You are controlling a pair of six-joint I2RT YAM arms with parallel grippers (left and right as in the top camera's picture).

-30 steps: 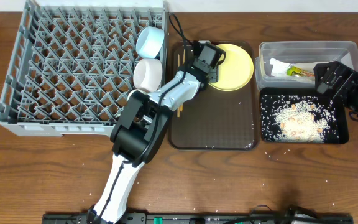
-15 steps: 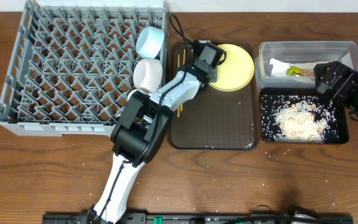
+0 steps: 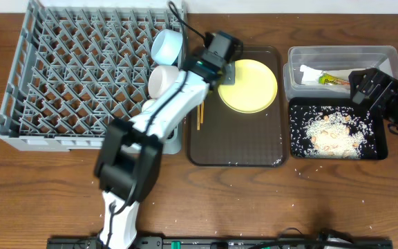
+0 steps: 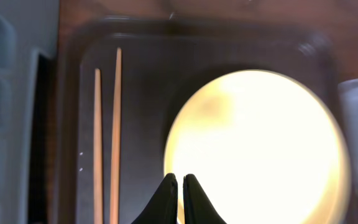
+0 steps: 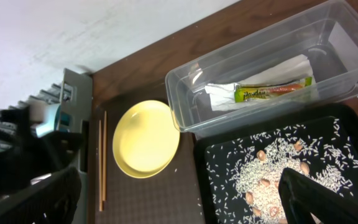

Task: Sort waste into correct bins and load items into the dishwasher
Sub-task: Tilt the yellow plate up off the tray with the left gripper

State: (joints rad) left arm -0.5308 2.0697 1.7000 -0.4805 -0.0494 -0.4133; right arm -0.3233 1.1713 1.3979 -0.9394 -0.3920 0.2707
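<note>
My left gripper (image 3: 221,75) is shut above the left rim of the round yellow plate (image 3: 249,85), which lies on the dark brown tray (image 3: 240,145). In the left wrist view the fingertips (image 4: 180,179) meet right at the plate's (image 4: 253,149) edge. Two wooden chopsticks (image 3: 200,114) lie along the tray's left side, also seen as chopsticks (image 4: 107,137) left of the fingers. A light blue bowl (image 3: 166,45) and a white bowl (image 3: 163,81) stand in the grey dish rack (image 3: 81,83). My right gripper (image 3: 372,86) hangs open over the black tray (image 3: 296,149) of rice scraps (image 3: 334,135).
The clear tub (image 3: 344,50) at the back right holds a yellow-green wrapper (image 3: 336,80) and a white napkin (image 3: 309,72). Stray rice grains dot the brown tray's front edge and the table's front. The rack's right wall stands close to the chopsticks.
The left gripper has closed and its arm has risen. The yellow plate has slid toward the tray's front left. The right arm has not moved.
</note>
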